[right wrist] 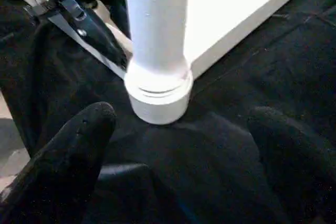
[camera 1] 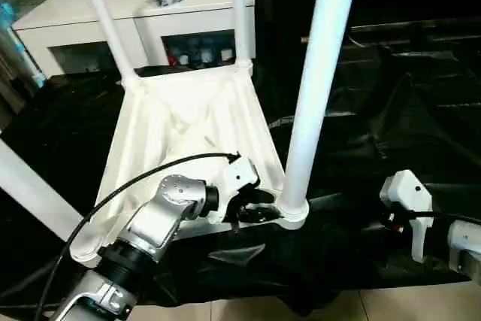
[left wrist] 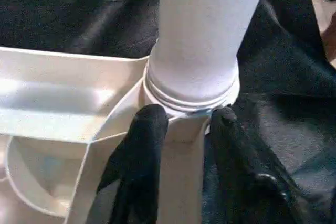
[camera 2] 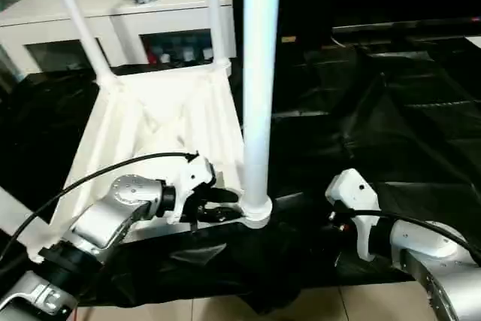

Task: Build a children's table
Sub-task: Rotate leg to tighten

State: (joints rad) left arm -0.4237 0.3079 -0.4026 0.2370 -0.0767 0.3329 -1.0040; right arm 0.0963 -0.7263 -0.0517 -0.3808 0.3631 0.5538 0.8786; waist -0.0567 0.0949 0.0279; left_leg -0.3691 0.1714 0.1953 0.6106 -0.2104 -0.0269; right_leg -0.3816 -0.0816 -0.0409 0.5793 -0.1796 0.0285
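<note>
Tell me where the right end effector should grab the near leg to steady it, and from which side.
Probably the leg low on its straight tube, just above the socket, coming in from the robot's right. The right end effector already faces it there, open wide. The left end effector brackets the socket from the other side, and the round, upright tube suits a level pinch.

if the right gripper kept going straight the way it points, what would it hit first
Probably the base of the near table leg, in its corner socket dead ahead of the open right gripper. Depth is unclear.
</note>
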